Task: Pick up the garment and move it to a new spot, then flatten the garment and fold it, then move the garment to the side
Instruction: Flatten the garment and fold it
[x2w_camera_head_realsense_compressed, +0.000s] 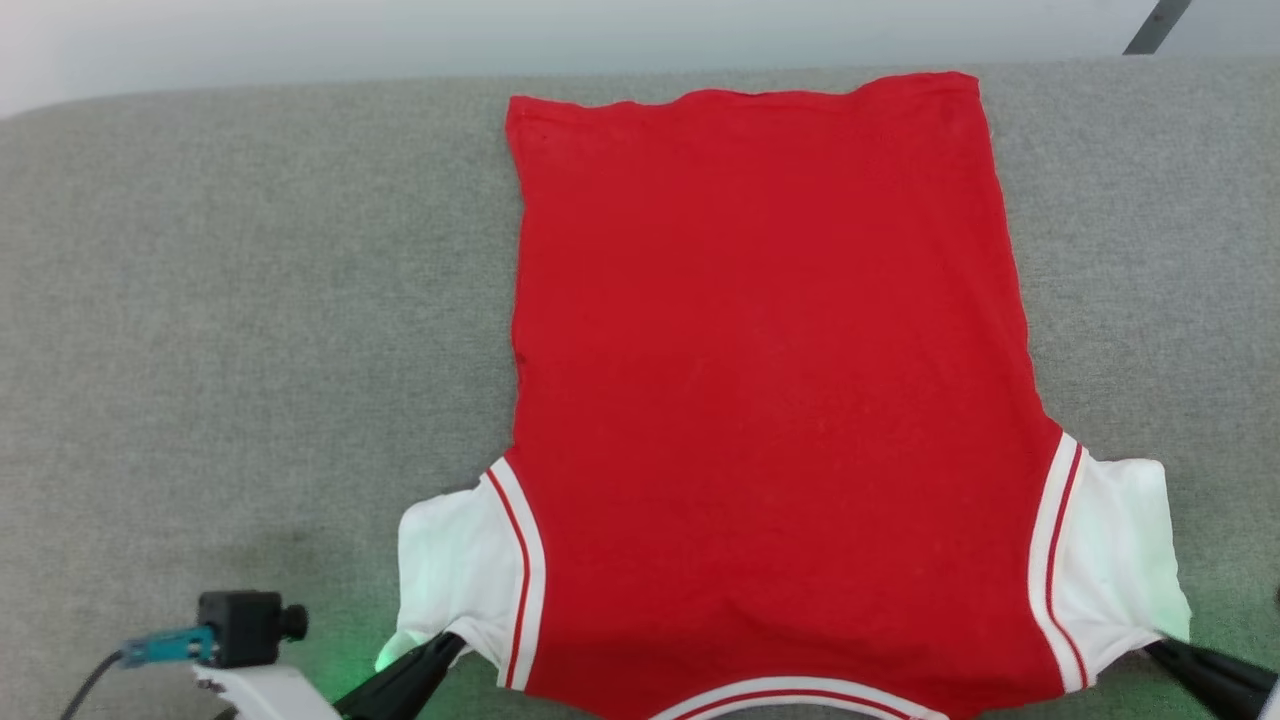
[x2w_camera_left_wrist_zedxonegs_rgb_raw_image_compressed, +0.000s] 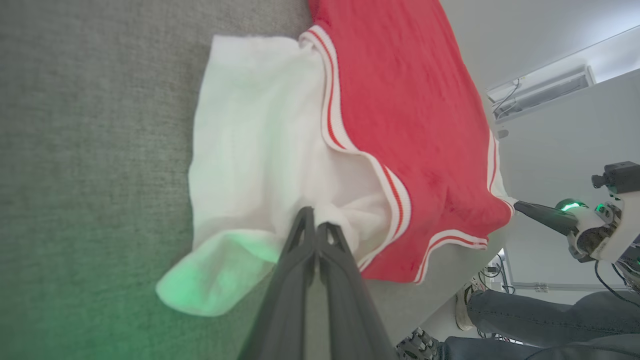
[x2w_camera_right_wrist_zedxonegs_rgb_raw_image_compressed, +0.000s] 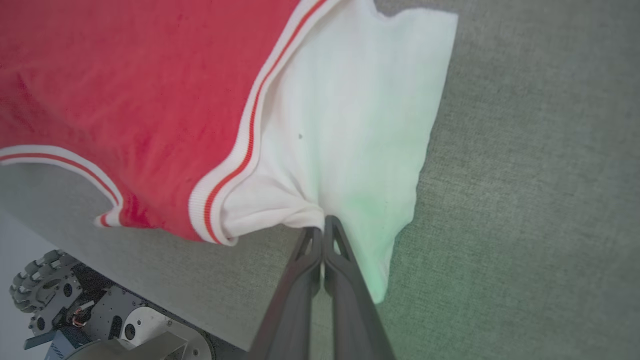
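The red short-sleeved fabric jersey (x2w_camera_head_realsense_compressed: 770, 400) is laid flat on the grey cloth worktop (x2w_camera_head_realsense_compressed: 250, 300), its white corners at 7 and 5 o'clock pinched in the jaws of the left gripper (x2w_camera_head_realsense_compressed: 450, 645) and the right gripper (x2w_camera_head_realsense_compressed: 1160, 650); folding and moving aside are judged left.

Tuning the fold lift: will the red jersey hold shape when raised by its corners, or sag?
Likely floppy: the jersey puckers where the left gripper and right gripper pinch its white corners, so the middle should sag. Probably light: it lies thin and flat. Pushed, it may bunch on the coarse grey cloth rather than slide.
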